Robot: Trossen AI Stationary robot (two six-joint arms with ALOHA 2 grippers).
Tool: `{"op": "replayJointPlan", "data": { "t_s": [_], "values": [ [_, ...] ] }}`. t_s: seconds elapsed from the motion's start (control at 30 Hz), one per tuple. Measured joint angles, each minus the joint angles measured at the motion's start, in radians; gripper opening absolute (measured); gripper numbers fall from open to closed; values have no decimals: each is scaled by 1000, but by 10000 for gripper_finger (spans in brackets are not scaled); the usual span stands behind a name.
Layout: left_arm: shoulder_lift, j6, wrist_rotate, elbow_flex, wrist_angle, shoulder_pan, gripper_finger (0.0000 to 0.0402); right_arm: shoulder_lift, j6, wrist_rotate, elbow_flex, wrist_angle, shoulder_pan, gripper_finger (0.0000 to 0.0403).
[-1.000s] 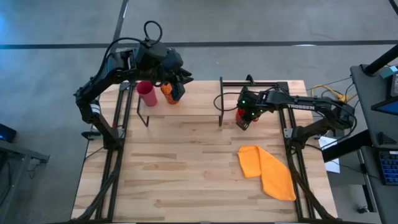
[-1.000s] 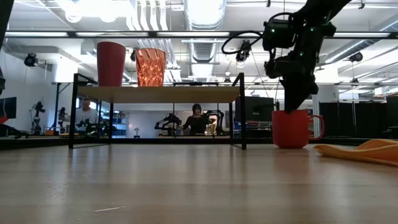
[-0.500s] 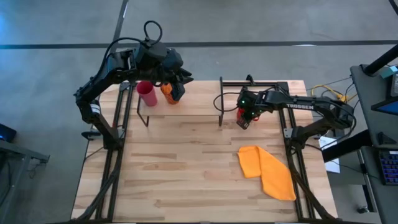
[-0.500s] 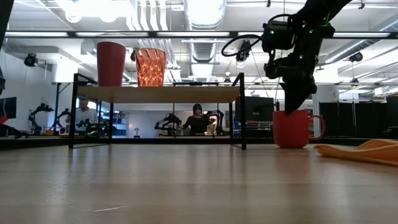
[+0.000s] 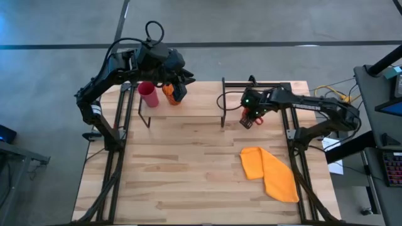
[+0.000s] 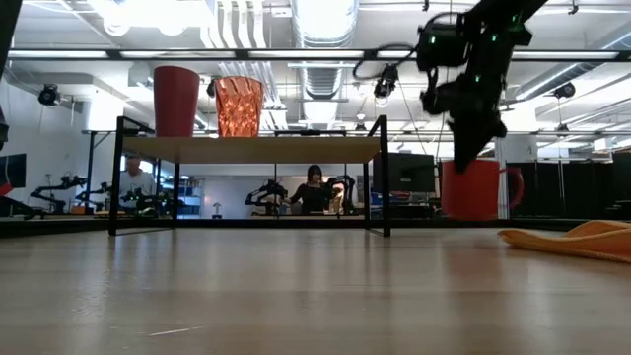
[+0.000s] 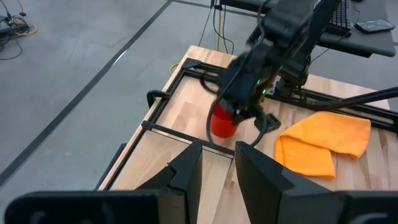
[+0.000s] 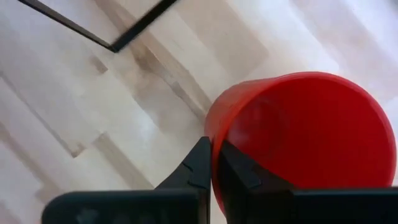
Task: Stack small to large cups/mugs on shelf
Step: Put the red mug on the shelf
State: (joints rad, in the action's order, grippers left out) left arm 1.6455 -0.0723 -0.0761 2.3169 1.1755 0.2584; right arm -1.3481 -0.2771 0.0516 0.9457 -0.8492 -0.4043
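The right gripper [image 8: 213, 163] pinches the rim of the red mug [image 6: 471, 188], one finger inside and one outside, and holds it clear of the table [image 5: 188, 163], just beside the right end of the shelf [image 6: 251, 149]. On the shelf's left end stand the pink tumbler [image 6: 175, 101] and the orange cup [image 6: 239, 106], side by side. The left gripper [image 5: 178, 80] hangs above them, fingers slightly parted, holding nothing. An orange cloth [image 5: 270, 172] lies nearer the front.

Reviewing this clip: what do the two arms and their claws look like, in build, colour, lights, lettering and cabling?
Both arms are dark, jointed and slim. The right arm carries white TROSSEN lettering, a green light near its wrist and looped black cable. The left arm has a cable loop above its wrist. Each claw has two dark flat fingers.
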Motion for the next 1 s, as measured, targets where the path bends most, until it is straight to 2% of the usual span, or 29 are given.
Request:
{"op": "replayJointPlan", "data": {
  "t_s": [0.07, 0.2, 0.33, 0.43, 0.53, 0.77, 0.87, 1.0],
  "values": [
    [0, 0, 0, 0, 1, 0, 83, 30, 0, 14, 43, -61, 0, 10],
    [-1, 0, 0, -8, 0, 0, 83, 93, 1, 115, 154, -118, 1, 10],
    [-1, 0, 0, -29, 1, 0, 83, 139, 47, 205, 271, -104, 1, 9],
    [2, 0, 0, -39, 2, 0, 83, 147, 89, 219, 349, -72, 0, 9],
    [4, 0, 0, -40, 2, 0, 83, 141, 146, 193, 413, -31, 0, 9],
    [3, 0, -13, -35, 2, 0, 83, 93, 184, -4, 486, 132, 3, 9],
    [-6, 0, -57, -27, 2, 0, 82, 48, 205, -77, 509, 157, 5, 9],
    [-16, 0, -121, -26, 19, 0, 81, -37, 261, -97, 549, 145, 22, 9]
  ]
}}
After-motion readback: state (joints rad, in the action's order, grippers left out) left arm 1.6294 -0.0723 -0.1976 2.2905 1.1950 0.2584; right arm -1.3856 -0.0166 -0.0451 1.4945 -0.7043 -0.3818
